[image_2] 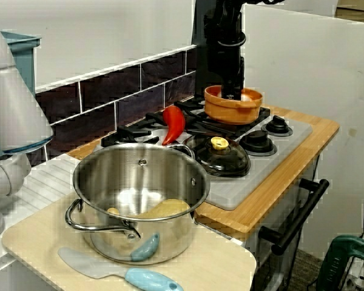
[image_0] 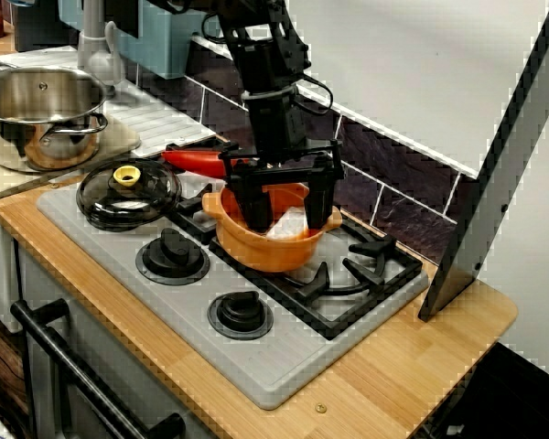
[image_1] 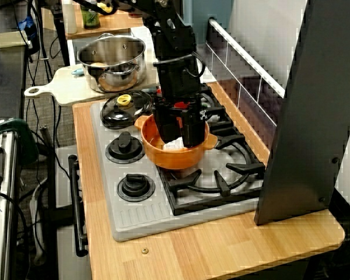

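Shiny steel pot (image_0: 41,114) sits upper left. Next, a dark glass lid with a yellow knob (image_0: 128,192) lies flat on the grey stove (image_0: 284,366), so the round orange pot (image_0: 270,249) in the middle is open. The black gripper (image_0: 288,212) dips inside, fingers (image_0: 249,197) spread wide around a white lump (image_0: 291,225), not squeezing it.

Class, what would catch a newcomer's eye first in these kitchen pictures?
The tool, jaws apart, dips into an orange pot on the stove grate. Beside it lie a dark lid with a yellow knob and a red pepper. A steel pot stands on a board nearby.
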Robot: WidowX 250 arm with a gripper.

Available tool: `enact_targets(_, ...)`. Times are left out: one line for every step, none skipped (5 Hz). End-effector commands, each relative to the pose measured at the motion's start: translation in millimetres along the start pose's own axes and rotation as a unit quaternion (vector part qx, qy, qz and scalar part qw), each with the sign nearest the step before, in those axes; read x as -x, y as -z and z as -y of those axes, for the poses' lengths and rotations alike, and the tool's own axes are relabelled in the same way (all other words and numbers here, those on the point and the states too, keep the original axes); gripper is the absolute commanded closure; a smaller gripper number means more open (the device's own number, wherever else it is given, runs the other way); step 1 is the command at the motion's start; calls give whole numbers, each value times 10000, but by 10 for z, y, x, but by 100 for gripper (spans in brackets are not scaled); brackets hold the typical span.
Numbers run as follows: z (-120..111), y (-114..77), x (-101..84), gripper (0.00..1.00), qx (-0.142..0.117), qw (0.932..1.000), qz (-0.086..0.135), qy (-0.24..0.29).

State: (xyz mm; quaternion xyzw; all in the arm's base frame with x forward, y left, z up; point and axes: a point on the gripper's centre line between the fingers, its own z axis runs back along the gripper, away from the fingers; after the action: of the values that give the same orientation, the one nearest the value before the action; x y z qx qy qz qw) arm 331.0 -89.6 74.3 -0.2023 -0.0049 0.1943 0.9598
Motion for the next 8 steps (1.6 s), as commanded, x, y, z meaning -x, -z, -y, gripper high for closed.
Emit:
enact_targets(82,-126,-157,0,-236,9987,223,385)
enact_targets(69,-156,-149,0,-280,9984,301,391)
enact_targets(75,-165,-135,0,-358,9977,331,477)
enact_targets(62,-183,-131,0,-368,9977,327,473)
enact_targets(61,-196,-125,0,-458,9973,252,525)
enact_targets(64,-239,-116,0,-648,9948,181,761)
enact_targets(58,-310,-96,0,-772,9909,104,1099)
enact_targets(9,-386,-110,0,-649,9902,69,1234)
